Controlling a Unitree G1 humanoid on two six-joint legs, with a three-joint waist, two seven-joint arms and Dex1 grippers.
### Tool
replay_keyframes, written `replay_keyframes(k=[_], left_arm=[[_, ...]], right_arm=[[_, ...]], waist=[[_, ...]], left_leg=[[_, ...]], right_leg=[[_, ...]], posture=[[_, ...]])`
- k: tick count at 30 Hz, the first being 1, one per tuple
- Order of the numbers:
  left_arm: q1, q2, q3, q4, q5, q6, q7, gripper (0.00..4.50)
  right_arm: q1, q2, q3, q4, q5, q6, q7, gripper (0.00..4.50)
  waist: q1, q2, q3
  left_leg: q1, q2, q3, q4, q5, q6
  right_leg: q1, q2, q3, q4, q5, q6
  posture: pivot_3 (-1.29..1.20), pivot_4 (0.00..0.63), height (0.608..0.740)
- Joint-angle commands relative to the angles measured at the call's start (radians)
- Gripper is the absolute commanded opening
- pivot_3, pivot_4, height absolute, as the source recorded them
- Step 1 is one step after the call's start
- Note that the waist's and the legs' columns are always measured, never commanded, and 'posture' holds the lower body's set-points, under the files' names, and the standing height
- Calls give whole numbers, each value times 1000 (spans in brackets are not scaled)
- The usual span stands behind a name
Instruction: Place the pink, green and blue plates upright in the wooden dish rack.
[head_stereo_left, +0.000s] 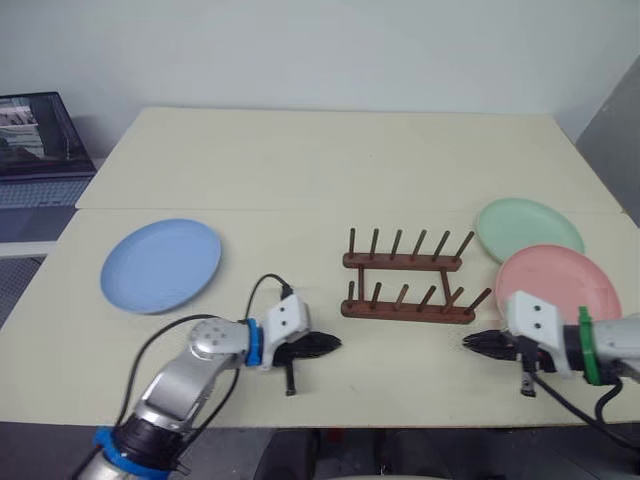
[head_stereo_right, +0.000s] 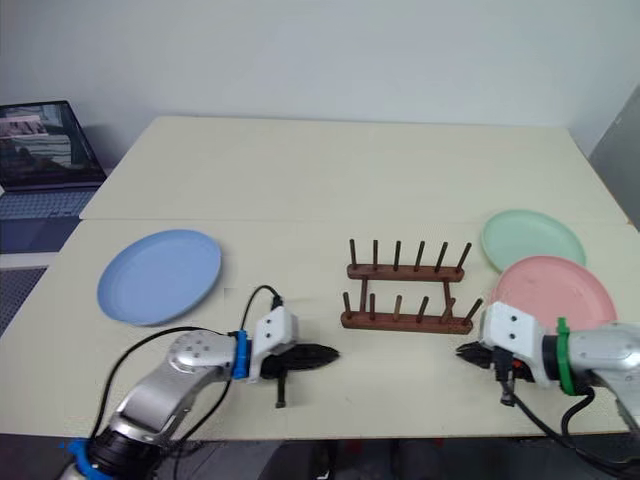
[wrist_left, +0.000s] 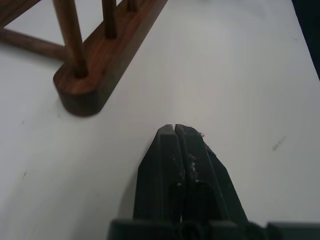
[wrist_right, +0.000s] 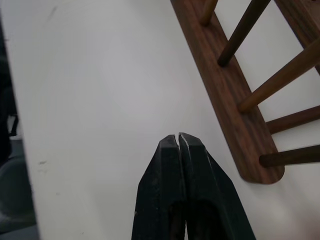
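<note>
Either side of wooden dish rack (head_stereo_left: 407, 281), our left gripper (head_stereo_left: 328, 345) and right gripper (head_stereo_left: 476, 342) pinched closed, empty; plates await.

A pale cream table (head_stereo_left: 300, 170), made of two tops joined along a seam, stood against a plain white wall (head_stereo_left: 300, 50), with a dark laptop (head_stereo_left: 35, 140) at far left and a grey panel (head_stereo_left: 615, 140) at far right.
</note>
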Motion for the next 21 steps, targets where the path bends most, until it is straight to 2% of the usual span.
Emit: replay_keyframes(k=[1,11,21], left_arm=[[-52,-48,-11,66,44,-43,60,7],[-135,-138,-43,226,124,-135,110,7],[-250,-201,-32,389,166,-230,140,7]], right_arm=[[-42,30,47,2,-45,21,-64,32],[-120,112,171,38,-133,66,-164,32],[-217,173,194,135,-215,64,-237,32]], waist=[[0,0,0],[1,0,0],[1,0,0]], left_leg=[[0,0,0,0,0,0],[1,0,0,2,1,1],[-1,0,-1,12,2,3]], right_leg=[[0,0,0,0,0,0],[1,0,0,1,1,1],[2,0,1,1,6,6]], posture=[[0,150,740],[0,150,740],[0,150,740]])
